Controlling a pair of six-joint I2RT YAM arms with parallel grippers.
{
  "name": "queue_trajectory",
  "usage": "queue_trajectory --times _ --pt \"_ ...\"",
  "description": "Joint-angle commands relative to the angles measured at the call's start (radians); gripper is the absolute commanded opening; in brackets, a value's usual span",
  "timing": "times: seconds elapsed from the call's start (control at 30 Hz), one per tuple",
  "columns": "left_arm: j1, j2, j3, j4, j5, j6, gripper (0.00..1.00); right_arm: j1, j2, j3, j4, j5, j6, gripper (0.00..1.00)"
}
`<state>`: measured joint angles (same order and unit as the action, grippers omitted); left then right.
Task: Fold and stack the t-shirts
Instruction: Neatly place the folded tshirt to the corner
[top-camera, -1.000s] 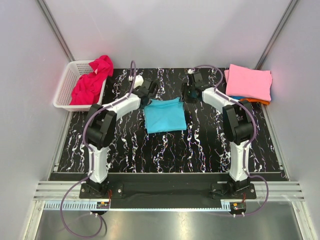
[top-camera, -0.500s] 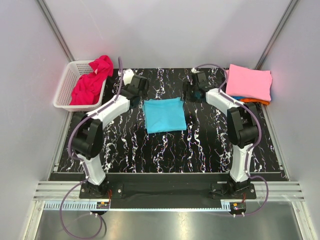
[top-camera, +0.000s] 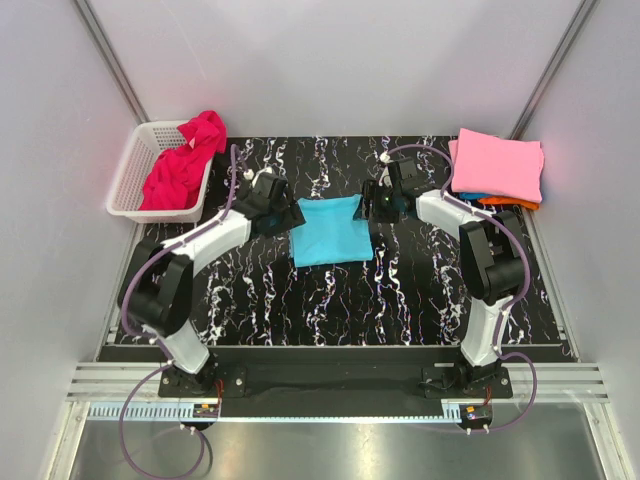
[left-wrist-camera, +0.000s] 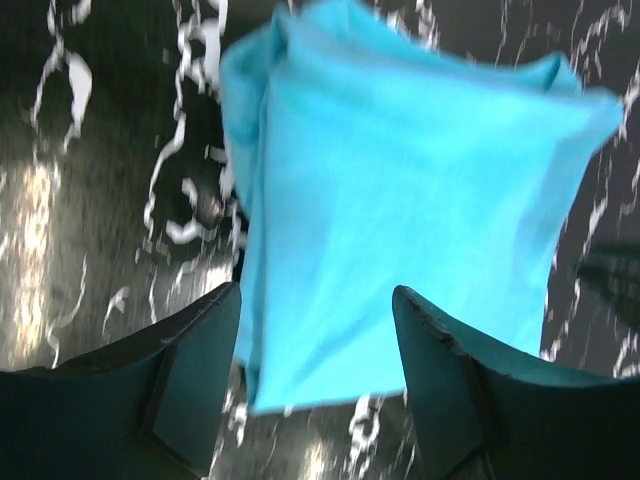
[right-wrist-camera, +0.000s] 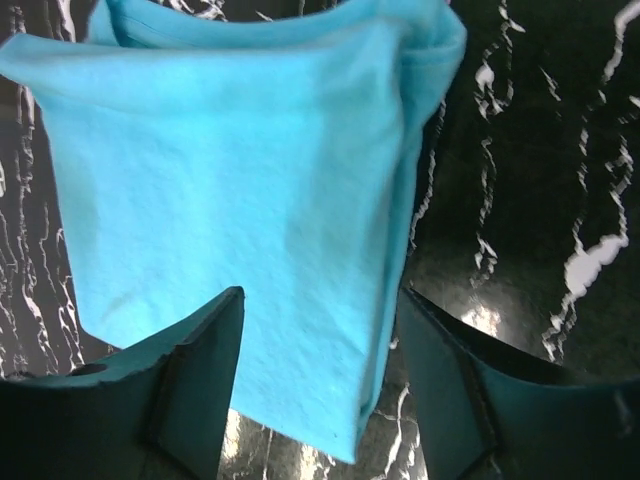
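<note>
Black, white-veined marble-patterned tabletop (top-camera: 330, 300), seen whole only from the top view. That view alone also shows the white plastic lattice basket (top-camera: 128, 180) at the far left holding a crumpled magenta-red t-shirt (top-camera: 180, 165), and at the far right a stack topped by a folded light pink t-shirt (top-camera: 498, 163), with orange (top-camera: 510, 203) and blue (top-camera: 470, 196) edges beneath. A folded turquoise t-shirt (top-camera: 330, 230) lies flat at centre. It is nearly square, so no long axis shows, and sits slightly skewed to the tabletop's edges. Its layered fold edges appear only in the wrist views. The left gripper (left-wrist-camera: 315, 310) and right gripper (right-wrist-camera: 320, 300) flank it, both jaws spread, pinching nothing.
</note>
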<state>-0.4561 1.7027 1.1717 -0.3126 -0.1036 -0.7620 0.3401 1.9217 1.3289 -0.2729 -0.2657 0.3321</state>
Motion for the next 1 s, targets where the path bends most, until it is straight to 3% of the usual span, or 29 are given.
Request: queue_trajectory --times 0.0,0.43,0.77,0.8,0.87,0.97 --pt "-0.003 -0.149 -0.042 0.032 0.087 -0.005 0.67 -0.004 0.034 0.003 0.103 -0.086 -0.011 0.68" --pt "-0.001 -0.475 -0.139 -0.077 0.038 0.033 0.69 -0.010 0.198 0.030 0.133 -0.096 0.031 0.58" --pt "0.000 -0.587 -0.152 -0.166 -0.010 0.052 0.70 -0.007 0.275 0.061 0.134 -0.222 0.059 0.28" --pt "0.000 -0.598 -0.155 -0.172 -0.014 0.053 0.70 -0.009 0.278 0.073 0.123 -0.227 0.056 0.15" --pt "0.000 -0.624 -0.155 -0.187 -0.024 0.056 0.70 -0.009 0.283 0.079 0.089 -0.233 0.050 0.00" --pt "0.000 -0.649 -0.156 -0.207 -0.021 0.059 0.71 -0.009 0.261 0.081 0.049 -0.204 0.032 0.00"
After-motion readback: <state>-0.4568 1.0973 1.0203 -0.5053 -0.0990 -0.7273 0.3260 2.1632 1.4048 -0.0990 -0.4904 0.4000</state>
